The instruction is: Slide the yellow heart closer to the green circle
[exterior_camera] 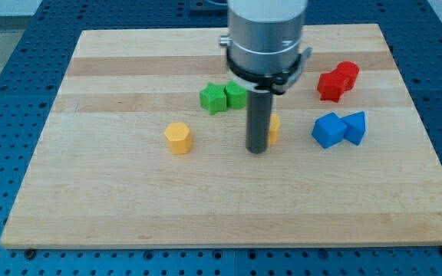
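My tip [257, 150] rests on the board near its middle. A yellow block [275, 129] is right behind the rod on its right side, touching it or nearly so; most of it is hidden and I cannot make out its shape. A second yellow block [179, 138], blunt and many-sided, sits apart to the tip's left. Two green blocks lie side by side above and to the left of the tip: a star-like one [214, 99] and a rounder one [235, 94], close to the rod's upper part.
Two red blocks [337, 81] touch each other at the upper right. A blue block [328, 130] and a blue triangular block [355, 127] sit together to the tip's right. The wooden board [129, 207] lies on a blue perforated table.
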Available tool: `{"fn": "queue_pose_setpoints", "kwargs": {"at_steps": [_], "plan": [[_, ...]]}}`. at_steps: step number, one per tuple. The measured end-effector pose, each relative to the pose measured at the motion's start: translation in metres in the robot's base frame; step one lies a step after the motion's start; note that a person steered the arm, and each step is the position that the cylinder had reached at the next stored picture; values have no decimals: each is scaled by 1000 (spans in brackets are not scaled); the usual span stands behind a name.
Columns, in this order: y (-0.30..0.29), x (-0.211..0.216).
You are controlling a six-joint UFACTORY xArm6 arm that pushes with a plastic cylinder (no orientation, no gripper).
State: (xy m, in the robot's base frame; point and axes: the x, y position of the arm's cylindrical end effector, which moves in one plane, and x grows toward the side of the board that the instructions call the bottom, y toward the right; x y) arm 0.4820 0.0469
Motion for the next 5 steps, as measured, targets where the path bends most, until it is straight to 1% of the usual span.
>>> {"fn": "queue_pose_setpoints", "kwargs": {"at_steps": [1, 2, 3, 5], "plan": [[30, 0], [44, -7], [45, -27], [13, -34]]}}
